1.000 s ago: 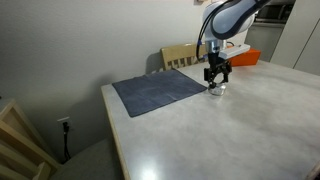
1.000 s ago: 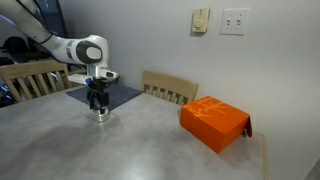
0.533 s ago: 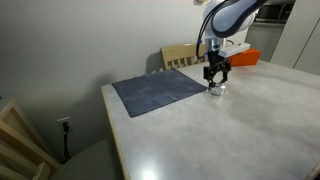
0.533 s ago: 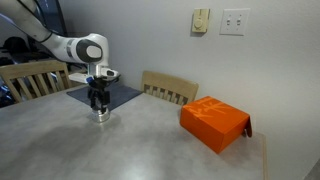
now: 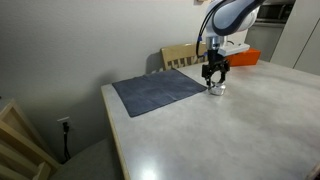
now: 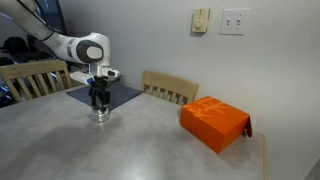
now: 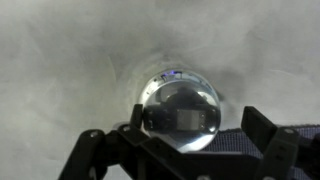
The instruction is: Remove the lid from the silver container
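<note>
Small low round shiny silver metal container point(image 6: 101, 116) sits on the pale grey marbled worktop point(image 5: 235, 135), just beside the edge of a dark grey cloth mat point(image 5: 160, 92). The flat round mirror-bright silver lid point(image 7: 180, 108) is on top of it and reflects the camera. The arm comes in from above with the black gripper point(image 7: 176, 128) pointing straight down over the tin. Jaws are spread wide, one finger each side, no pinch visible. The tin and the orange rectangular box point(image 6: 214, 122) are well apart, with bare worktop between.
</note>
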Motion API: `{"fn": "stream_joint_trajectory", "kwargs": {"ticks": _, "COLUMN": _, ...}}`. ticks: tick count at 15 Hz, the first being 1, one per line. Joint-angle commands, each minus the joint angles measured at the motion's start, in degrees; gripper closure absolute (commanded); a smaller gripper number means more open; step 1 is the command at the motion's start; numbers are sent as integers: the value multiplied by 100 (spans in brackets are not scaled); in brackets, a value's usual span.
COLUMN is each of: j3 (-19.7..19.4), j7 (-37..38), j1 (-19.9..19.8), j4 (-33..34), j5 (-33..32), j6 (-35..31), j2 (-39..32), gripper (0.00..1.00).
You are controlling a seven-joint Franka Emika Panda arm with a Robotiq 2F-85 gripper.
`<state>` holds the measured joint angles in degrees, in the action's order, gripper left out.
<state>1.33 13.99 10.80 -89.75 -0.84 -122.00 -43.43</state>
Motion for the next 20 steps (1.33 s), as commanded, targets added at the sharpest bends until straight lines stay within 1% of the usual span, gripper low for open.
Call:
{"fn": "stream_joint_trajectory", "kwargs": {"ticks": 1, "j3": 118, "j7": -223, "j1": -186, "j4": -577, "j5": 204, "j6": -432, "j2": 409, "gripper": 0}}
{"fn": "stream_joint_trajectory", "kwargs": {"ticks": 4, "j3": 133, "j7": -254, "j1": -239, "j4": -799, "j5": 293, "j6": -632, "j2": 555, "gripper": 0}}
{"fn": "stream_joint_trajectory", "kwargs": {"ticks": 6, "j3": 179, "j7": -189, "j1": -280, "j4": -883, "j5": 475, "j6": -588, "j2": 603, "gripper": 0}}
{"fn": "stream_joint_trajectory", "kwargs": {"ticks": 10, "j3": 149, "j7": -141, "j1": -264, "j4": -1044, "j5": 576, "j6": -575, "j2": 687, "gripper": 0}}
{"fn": "stream_joint_trajectory", "kwargs": {"ticks": 16, "j3": 6, "j7": 131, "j1": -135, "j4": -1219, "j5": 415, "j6": -727, "j2": 770, "gripper": 0}}
{"fn": "stream_joint_trajectory", "kwargs": {"ticks": 20, "j3": -125, "j7": 374, "j1": -31, "j4": -1260, "j5": 215, "j6": -962, "j2": 755, "gripper": 0}}
